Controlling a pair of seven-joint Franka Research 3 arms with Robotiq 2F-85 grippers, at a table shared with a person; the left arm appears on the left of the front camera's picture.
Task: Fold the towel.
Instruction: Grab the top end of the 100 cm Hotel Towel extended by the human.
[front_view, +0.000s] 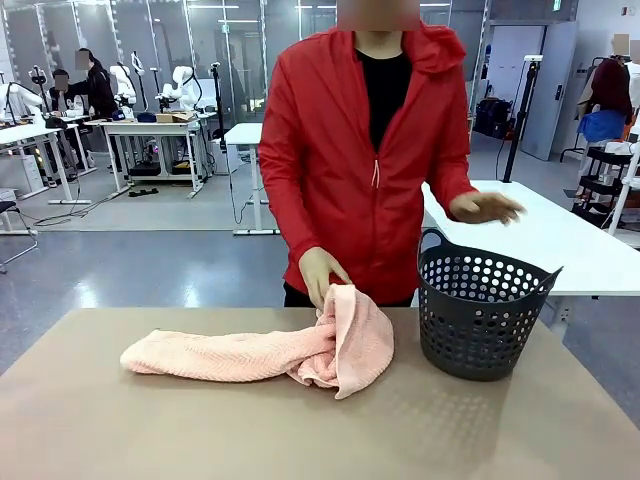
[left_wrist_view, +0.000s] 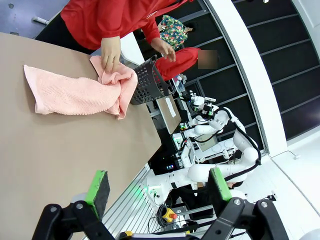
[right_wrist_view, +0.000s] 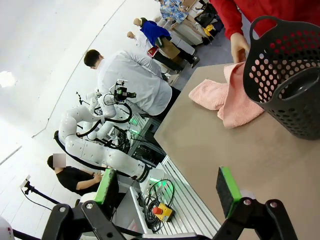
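Note:
The salmon-pink towel (front_view: 260, 350) lies crumpled on the tan table, a long rolled part stretching left and a bunched flap at its right end. A person in a red jacket stands at the far side with one hand (front_view: 322, 276) on the bunched end; the other hand (front_view: 485, 207) hovers above the basket. The towel (left_wrist_view: 75, 92) shows far off in the left wrist view, beyond my left gripper (left_wrist_view: 159, 186), which is open and holds nothing. My right gripper (right_wrist_view: 167, 189) is also open and bare, with the towel (right_wrist_view: 225, 97) far ahead beside the basket.
A dark perforated basket (front_view: 480, 310) with a handle stands on the table to the right of the towel, almost touching it. The tan table (front_view: 200, 430) has free surface in front of the towel. Its edge (left_wrist_view: 145, 165) runs close to the left gripper.

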